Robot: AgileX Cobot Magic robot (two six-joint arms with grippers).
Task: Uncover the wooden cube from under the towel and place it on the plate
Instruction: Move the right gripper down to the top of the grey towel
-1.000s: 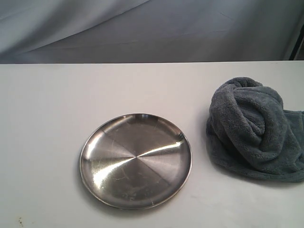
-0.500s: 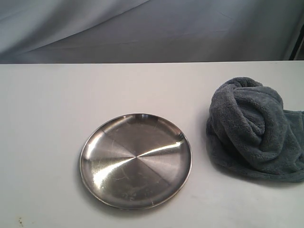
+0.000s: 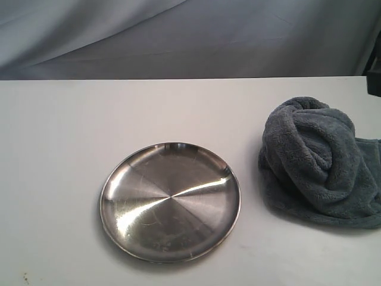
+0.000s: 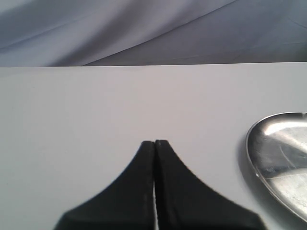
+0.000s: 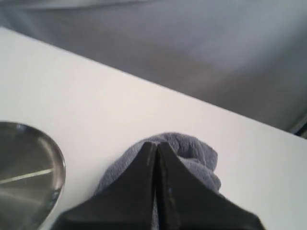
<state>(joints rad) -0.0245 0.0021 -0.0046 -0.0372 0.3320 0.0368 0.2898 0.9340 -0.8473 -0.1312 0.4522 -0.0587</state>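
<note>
The dark blue-grey towel (image 3: 315, 161) lies bunched in a mound at the right of the white table. The wooden cube is hidden; no part of it shows. Left of the towel sits the shiny steel plate (image 3: 170, 201), with nothing on it. In the right wrist view my right gripper (image 5: 157, 143) is shut and empty, its tips in front of the towel (image 5: 196, 153), above it and not touching. My left gripper (image 4: 154, 142) is shut and empty over bare table, with the plate's rim (image 4: 249, 143) off to one side.
A dark piece (image 3: 375, 74), probably of the right arm, pokes in at the exterior view's right edge behind the towel. A grey cloth backdrop (image 3: 178, 36) hangs beyond the table's far edge. White tabletop (image 3: 59, 149) spreads left of the plate.
A dark shape has come into the exterior view at the right edge, behind the towel. The towel and the plate have not moved.
</note>
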